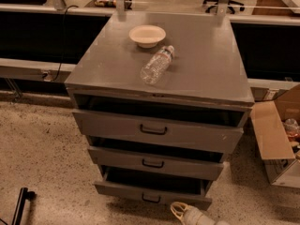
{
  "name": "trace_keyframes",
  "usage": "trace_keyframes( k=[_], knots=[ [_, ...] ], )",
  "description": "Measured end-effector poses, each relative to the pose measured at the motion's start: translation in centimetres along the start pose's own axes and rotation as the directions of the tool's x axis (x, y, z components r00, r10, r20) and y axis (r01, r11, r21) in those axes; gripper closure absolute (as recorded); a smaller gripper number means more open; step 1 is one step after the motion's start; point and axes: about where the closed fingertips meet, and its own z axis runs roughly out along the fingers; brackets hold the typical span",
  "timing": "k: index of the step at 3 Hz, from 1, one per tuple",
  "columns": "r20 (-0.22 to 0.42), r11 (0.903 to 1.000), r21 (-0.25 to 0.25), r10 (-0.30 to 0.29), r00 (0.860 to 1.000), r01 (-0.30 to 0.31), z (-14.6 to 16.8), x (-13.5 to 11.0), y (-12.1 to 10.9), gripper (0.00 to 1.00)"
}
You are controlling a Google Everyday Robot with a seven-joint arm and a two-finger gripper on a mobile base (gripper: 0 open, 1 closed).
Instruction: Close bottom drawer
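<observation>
The bottom drawer point(123, 190) stands pulled out, its slim front proud of the middle drawer point(154, 161) above. Bare speckled floor point(47, 163) lies open to the left; a cardboard box point(274, 137) crowds the cabinet's right side. The gripper point(180, 212) reaches up from the frame's lower edge, just below that front, right of its handle point(151, 199); whether it is parted or closed cannot be told.

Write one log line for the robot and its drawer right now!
gripper: frame bottom, just before bottom drawer | bottom drawer: partly open | contact: unclear
</observation>
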Motion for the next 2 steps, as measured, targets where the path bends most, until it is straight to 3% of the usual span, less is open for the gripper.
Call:
trace_keyframes(
  k=[1, 2],
  knots=[
    [-0.009, 0.9998, 0.019, -0.009, 1.0, 0.009, 1.5, -0.3, -4.0, 1.0],
    [-0.019, 0.9995, 0.031, -0.007, 1.0, 0.008, 2.6, -0.2, -6.6, 1.0]
  ],
)
